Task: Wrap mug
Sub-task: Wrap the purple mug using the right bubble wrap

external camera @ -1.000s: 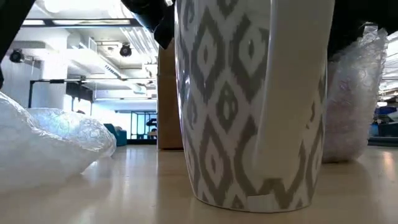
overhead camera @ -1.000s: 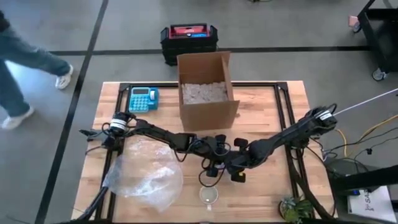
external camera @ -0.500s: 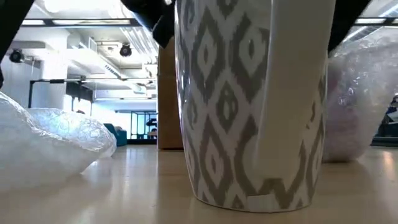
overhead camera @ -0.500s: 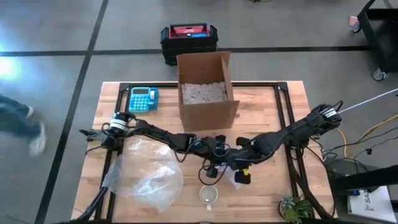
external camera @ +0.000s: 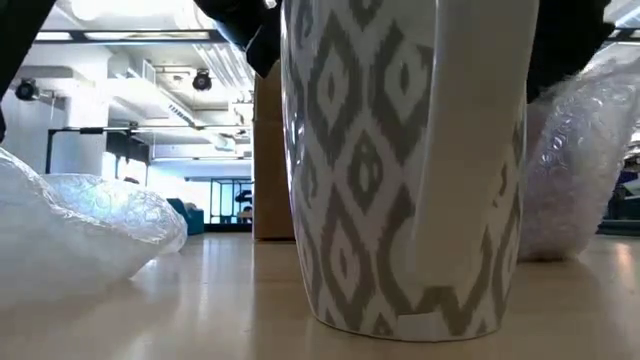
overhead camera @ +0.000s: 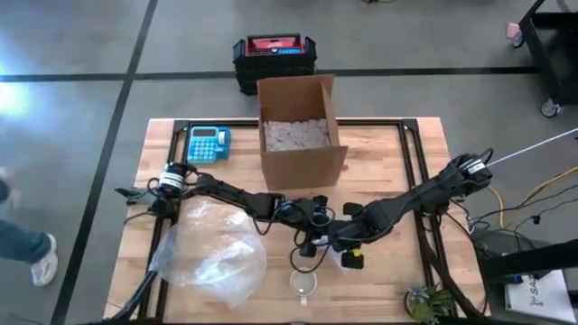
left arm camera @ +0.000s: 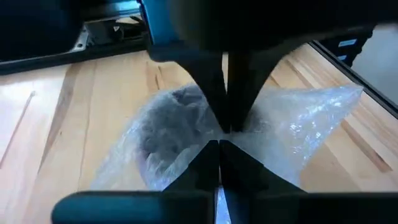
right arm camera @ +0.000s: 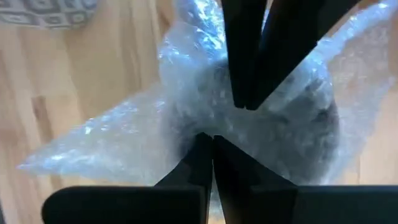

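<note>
Centrally near the tabletop's front edge, left pincer point(overhead camera: 310, 242) and right pincer point(overhead camera: 350, 257) each clamp the small bubble-wrap bundle point(right arm camera: 249, 118). Just beside it stands the mug point(overhead camera: 303, 283). Behind, a cardboard box point(overhead camera: 298, 126) holds packing peanuts point(overhead camera: 294, 134).

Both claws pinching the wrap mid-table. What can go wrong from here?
1. The left claw and right claw are shut on the same bubble wrap bundle. If they pull against each other, the film may tear or slip out.
2. The mug stands unwrapped near the table's front edge, just below both claws. A low sweep could knock it.
3. The loose sheet lies beside the left arm and may snag.
</note>
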Robot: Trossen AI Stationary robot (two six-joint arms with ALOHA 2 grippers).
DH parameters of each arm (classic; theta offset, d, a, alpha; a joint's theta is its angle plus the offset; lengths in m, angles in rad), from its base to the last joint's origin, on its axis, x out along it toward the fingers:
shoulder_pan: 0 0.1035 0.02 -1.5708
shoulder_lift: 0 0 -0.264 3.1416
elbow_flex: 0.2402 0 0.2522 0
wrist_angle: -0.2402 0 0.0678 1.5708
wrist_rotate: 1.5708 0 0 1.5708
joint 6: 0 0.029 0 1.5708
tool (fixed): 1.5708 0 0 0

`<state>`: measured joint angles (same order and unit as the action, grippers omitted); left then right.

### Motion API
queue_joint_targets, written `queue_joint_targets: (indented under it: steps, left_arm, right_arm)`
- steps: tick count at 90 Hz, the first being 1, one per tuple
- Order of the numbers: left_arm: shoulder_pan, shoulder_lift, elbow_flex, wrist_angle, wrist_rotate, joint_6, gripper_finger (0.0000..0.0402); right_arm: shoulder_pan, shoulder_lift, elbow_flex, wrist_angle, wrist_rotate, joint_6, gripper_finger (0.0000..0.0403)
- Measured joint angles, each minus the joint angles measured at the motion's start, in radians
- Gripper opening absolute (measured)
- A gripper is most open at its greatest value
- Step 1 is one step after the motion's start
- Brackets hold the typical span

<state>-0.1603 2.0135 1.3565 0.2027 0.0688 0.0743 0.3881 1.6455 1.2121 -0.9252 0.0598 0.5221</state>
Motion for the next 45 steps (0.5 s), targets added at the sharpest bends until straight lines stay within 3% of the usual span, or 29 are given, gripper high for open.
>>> queue_joint_targets:
  steps: [35, 45]
  left_arm:
    - [0.000, -0.130, -0.001, -0.149, -0.044, 0.021, 0.0000]
    - [0.001, -0.131, 0.000, -0.167, -0.042, 0.022, 0.0000]
  right_arm:
    - [-0.024, 0.017, -0.050, 0.050, 0.202, 0.054, 0.0002]
    - [-0.024, 0.015, -0.036, 0.035, 0.189, 0.043, 0.0002]
